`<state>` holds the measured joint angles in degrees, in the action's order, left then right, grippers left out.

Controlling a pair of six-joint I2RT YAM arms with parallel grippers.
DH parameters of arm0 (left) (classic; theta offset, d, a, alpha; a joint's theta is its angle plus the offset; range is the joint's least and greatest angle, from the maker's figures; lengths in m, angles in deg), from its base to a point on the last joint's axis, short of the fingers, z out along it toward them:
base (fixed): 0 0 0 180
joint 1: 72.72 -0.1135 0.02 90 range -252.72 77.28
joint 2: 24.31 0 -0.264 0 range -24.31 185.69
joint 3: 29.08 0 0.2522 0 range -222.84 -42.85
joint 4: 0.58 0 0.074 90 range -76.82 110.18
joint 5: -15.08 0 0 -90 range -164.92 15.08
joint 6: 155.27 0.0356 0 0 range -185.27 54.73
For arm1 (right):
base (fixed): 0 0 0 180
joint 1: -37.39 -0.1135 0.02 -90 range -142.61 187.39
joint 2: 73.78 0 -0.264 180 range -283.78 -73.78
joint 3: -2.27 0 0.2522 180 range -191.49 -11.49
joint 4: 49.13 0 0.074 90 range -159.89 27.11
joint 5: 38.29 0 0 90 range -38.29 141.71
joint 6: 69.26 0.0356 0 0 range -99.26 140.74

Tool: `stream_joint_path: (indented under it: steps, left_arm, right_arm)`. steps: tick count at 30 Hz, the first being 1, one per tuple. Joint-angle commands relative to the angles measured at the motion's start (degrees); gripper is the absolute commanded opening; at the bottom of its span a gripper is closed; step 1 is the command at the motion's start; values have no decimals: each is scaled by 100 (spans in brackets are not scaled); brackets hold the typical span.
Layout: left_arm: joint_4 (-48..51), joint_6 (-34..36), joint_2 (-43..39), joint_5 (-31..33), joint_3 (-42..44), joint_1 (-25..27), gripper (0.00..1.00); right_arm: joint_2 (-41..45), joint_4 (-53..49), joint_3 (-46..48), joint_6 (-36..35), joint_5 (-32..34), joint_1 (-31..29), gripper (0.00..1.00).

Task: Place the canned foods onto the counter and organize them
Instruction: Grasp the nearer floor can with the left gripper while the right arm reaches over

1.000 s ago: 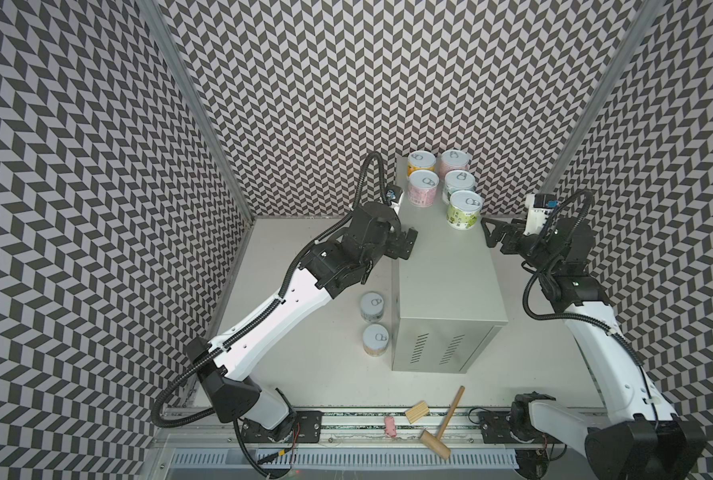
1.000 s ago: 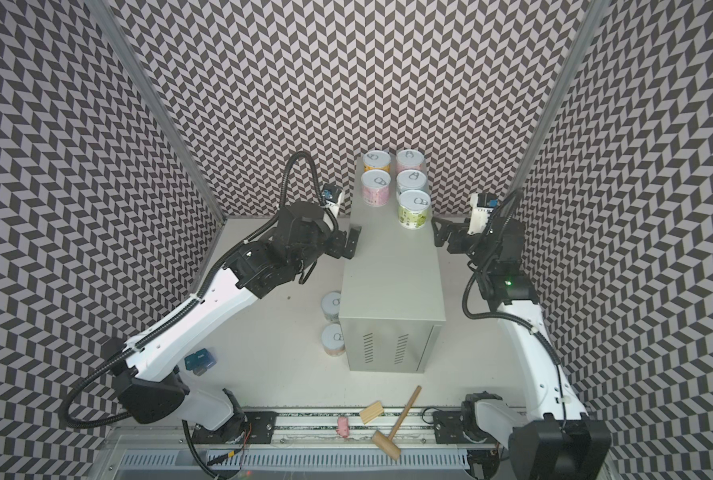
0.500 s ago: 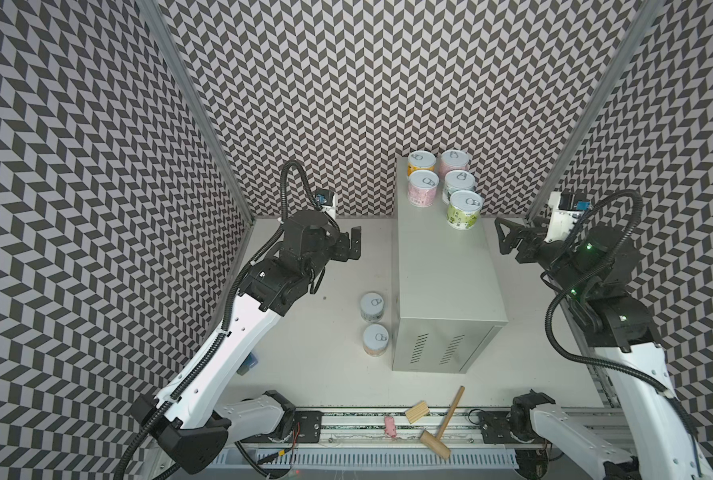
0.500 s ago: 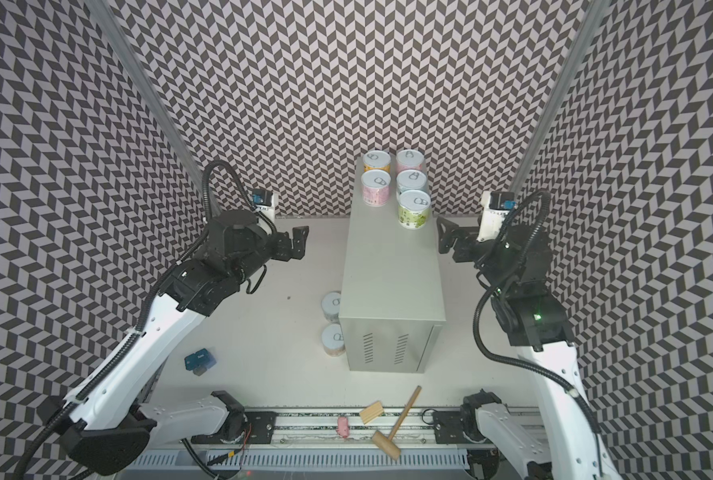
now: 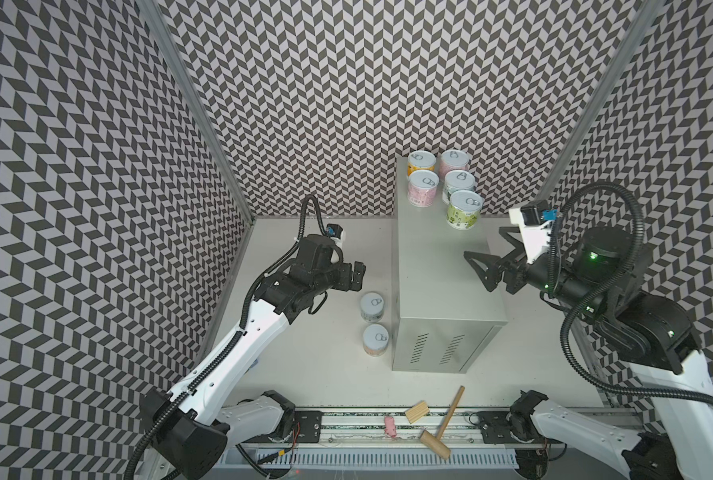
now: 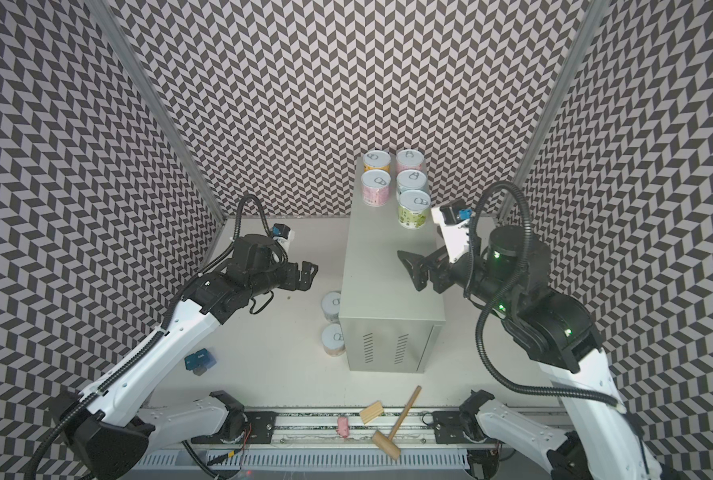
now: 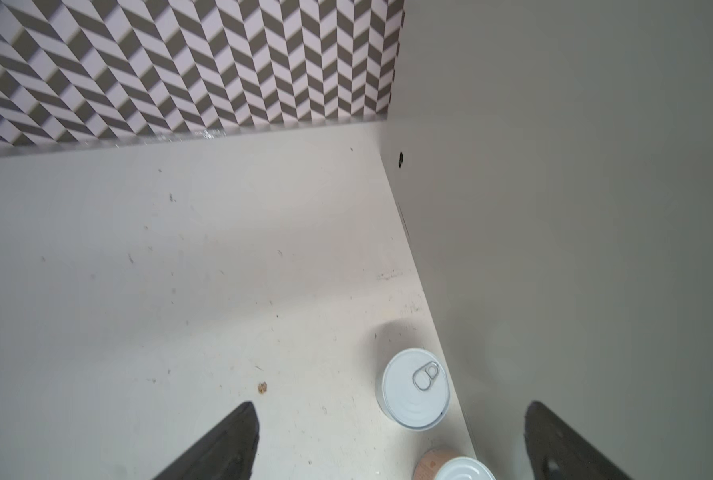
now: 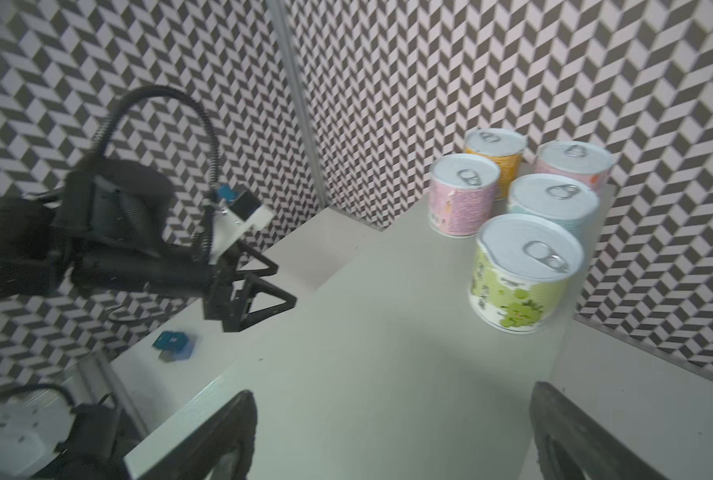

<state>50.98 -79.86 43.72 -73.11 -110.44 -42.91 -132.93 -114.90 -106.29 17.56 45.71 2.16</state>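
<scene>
The counter is a tall grey cabinet. Five canned foods stand at its back, the green one nearest the front. Two more cans stand on the table against its left side, and the left wrist view shows them. My left gripper hangs open and empty just behind those two. My right gripper is open and empty over the counter's right edge, in front of the green can.
A wooden block, a mallet and a small pink piece lie on the front rail. A blue object lies on the table under my left arm. Patterned walls close in three sides.
My left gripper has pulled away from the counter's left edge and come down and forward toward the two cans on the table. The right arm has risen, its gripper staying by the counter's right edge.
</scene>
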Motion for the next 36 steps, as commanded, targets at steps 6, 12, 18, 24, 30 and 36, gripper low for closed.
stream_joint_path:
  steps: [6, 12, 18, 24, 30, 36]
  left_arm:
    - [-212, -445, 472, -209, 556, -25, 100]
    - [-668, -661, 750, -180, 974, 109, 100]
    - [-908, -773, 1173, 43, 1107, 366, 100]
    - [-1095, -1018, 1691, 185, 1068, 710, 100]
    - [-1212, -1161, 2150, 383, 977, 842, 100]
    - [-1340, -1206, 2525, 567, 907, 839, 100]
  right_arm:
    - [-1177, -617, -654, -69, 1967, -2826, 99]
    - [-1804, -603, -984, 41, 2911, -3934, 99]
    - [-1678, -389, -870, 63, 3034, -4045, 99]
    - [-1524, -367, -649, 91, 3215, -4046, 99]
    - [-1310, -374, -404, 182, 3306, -4045, 99]
    - [-1177, -299, -250, 183, 3375, -4039, 99]
